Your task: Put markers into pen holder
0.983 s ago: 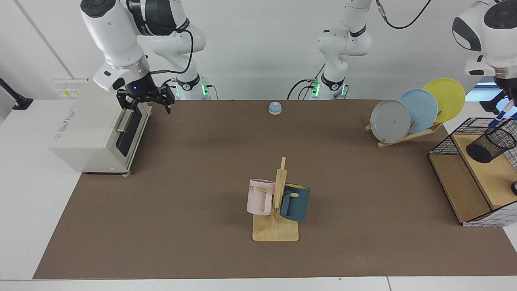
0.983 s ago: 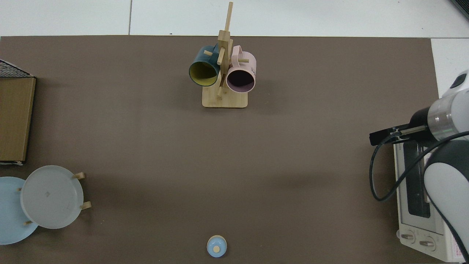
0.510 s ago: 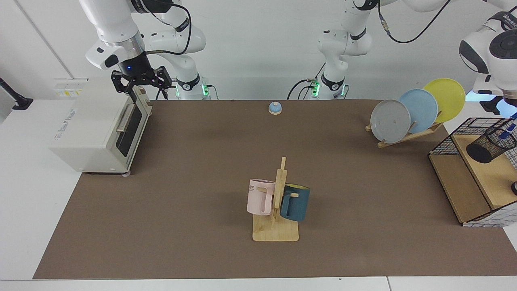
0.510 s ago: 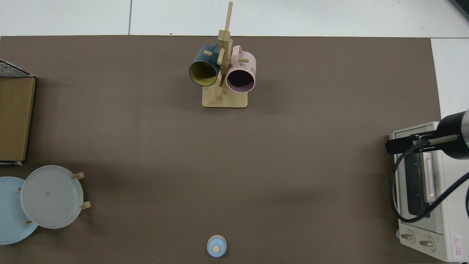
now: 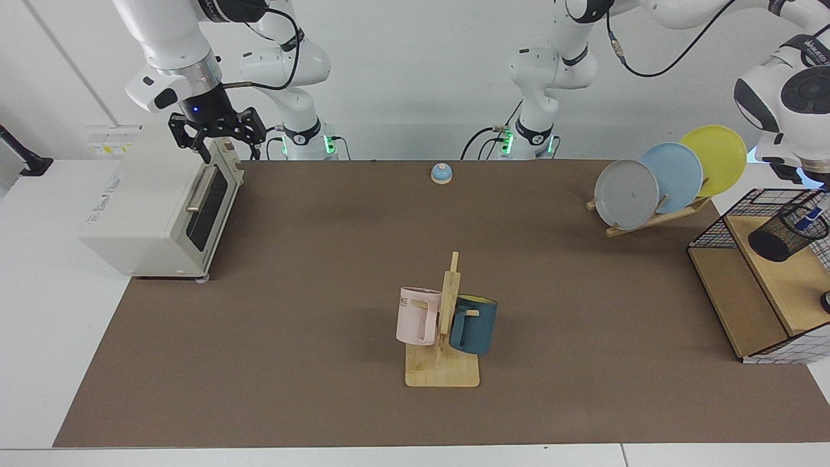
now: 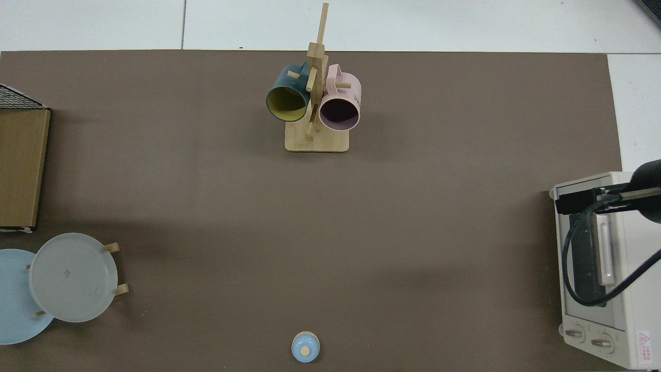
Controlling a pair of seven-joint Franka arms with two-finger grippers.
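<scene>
The pen holder [image 5: 786, 235], a small black mesh cup, stands on the upper wooden shelf at the facing view's right edge. A marker [image 5: 808, 222] shows as blue and white just inside its mouth. My left gripper [image 5: 818, 181] hangs directly above the holder, mostly cut off by the frame's edge. My right gripper [image 5: 217, 137] hovers open and empty over the top front edge of the toaster oven [image 5: 162, 201], far from the holder. In the top view this gripper [image 6: 570, 201] sits over the oven's corner; the pen holder is outside that view.
A wire-grid basket with wooden shelves [image 5: 733, 298] carries the holder. A rack of three plates [image 5: 655, 188] stands beside it. A mug tree with a pink and a dark blue mug [image 5: 444, 324] is mid-table, and a small blue bell [image 5: 441, 173] lies near the back edge.
The marker, held above the holder a second ago, has gone down into its mouth. The left arm's head lowered slightly. The right gripper rose and drew back over the oven's top.
</scene>
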